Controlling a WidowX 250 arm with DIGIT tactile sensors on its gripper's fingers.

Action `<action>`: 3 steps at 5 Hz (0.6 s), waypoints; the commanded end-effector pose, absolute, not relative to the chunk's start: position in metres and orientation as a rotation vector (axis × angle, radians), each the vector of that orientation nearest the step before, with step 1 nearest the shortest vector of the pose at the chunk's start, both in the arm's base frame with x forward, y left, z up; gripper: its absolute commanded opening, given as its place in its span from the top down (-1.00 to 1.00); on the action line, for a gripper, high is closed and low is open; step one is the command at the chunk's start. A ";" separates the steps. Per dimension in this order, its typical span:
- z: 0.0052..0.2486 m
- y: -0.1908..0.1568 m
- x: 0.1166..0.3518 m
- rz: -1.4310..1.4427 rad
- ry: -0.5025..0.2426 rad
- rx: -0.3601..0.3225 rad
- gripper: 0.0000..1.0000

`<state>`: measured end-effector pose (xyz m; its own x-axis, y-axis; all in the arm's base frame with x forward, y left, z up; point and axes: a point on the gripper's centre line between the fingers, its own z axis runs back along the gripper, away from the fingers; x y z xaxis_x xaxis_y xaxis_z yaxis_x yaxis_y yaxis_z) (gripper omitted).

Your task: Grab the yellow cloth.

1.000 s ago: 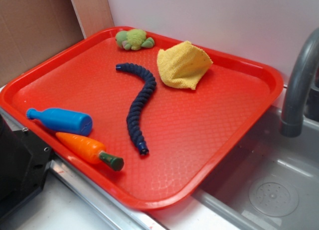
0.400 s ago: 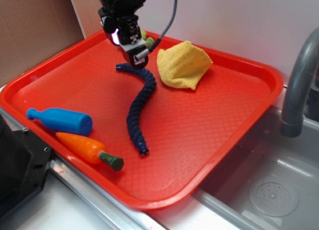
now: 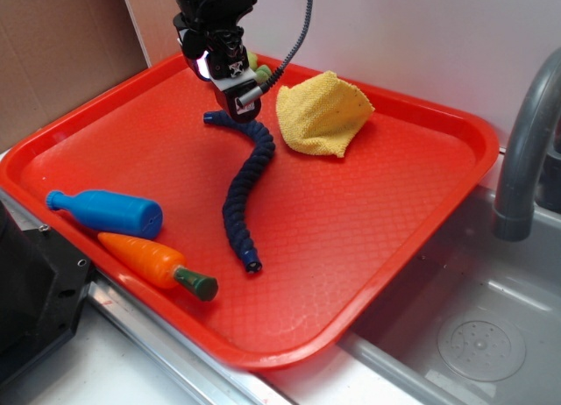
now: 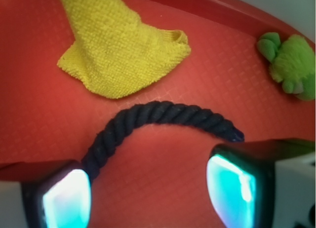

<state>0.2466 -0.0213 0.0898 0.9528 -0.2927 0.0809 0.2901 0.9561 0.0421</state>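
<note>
Since a second ago the arm has come into view from above the red tray (image 3: 421, 238), and over the last fraction of a second it has not visibly shifted. Only the exterior view shows the blue toy bottle (image 3: 110, 213) and the orange carrot (image 3: 156, 264) at the tray's near-left edge, and the grey tap beside the tray. The wrist view gives what it lacks: the gripper (image 4: 148, 186) with its fingers (image 4: 66, 198) spread apart, nothing between them, over the tip of the dark blue rope (image 4: 158, 117). The yellow cloth (image 3: 322, 114) lies crumpled near the tray's far edge, just beside the gripper (image 3: 238, 96), untouched. A green plush toy (image 4: 291, 62) sits near the tray's far rim. The arm hangs down from above, wrist pointed downward.
</note>
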 end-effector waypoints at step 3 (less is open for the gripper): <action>0.083 -0.060 0.320 -0.630 -0.260 0.045 -1.00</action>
<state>0.3104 -0.0590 0.0630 0.7833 -0.5938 0.1840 0.5884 0.8037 0.0884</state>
